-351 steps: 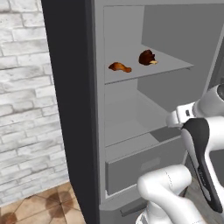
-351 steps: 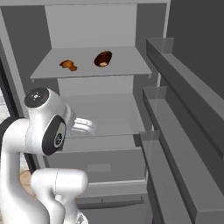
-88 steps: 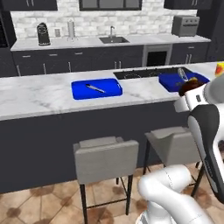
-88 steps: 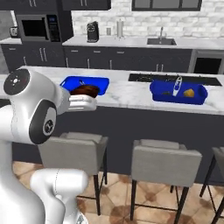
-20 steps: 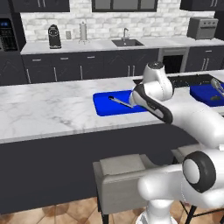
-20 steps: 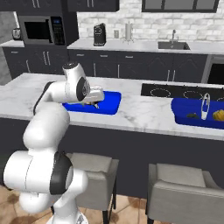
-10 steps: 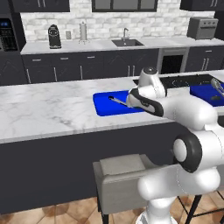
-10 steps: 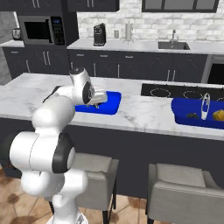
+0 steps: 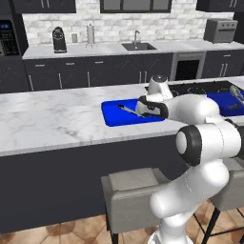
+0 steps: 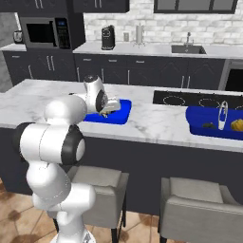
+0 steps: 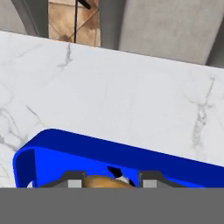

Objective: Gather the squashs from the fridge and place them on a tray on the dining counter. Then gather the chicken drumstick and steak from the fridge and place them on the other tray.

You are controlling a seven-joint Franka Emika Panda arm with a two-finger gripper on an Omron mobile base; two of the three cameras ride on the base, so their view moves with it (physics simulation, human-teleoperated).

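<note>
On the white marble dining counter (image 9: 57, 119) lies a blue tray (image 9: 112, 116), and my gripper (image 9: 138, 111) hangs low over its right part. In the hand view a brown piece of meat, the steak (image 11: 107, 181), sits between my fingertips (image 11: 75, 180), just inside the tray's rim (image 11: 87, 148). The gripper (image 11: 111, 181) is shut on it. From the right base view the hand (image 10: 110, 109) covers most of this tray (image 10: 122, 114). Far to the right, the other tray (image 10: 201, 118) holds a yellow squash (image 10: 237, 125) beside a darker item.
A slim grey utensil (image 9: 127, 110) lies in the near tray. A cooktop (image 10: 190, 101) is set into the counter between the trays. Grey stools (image 9: 133, 190) stand below the counter's front edge. Behind runs a pale worktop with a sink (image 9: 138, 46).
My arm has folded in closer over the tray and the hand has sunk slightly towards it. The meat stays in the grip. The scene itself has not shifted.
</note>
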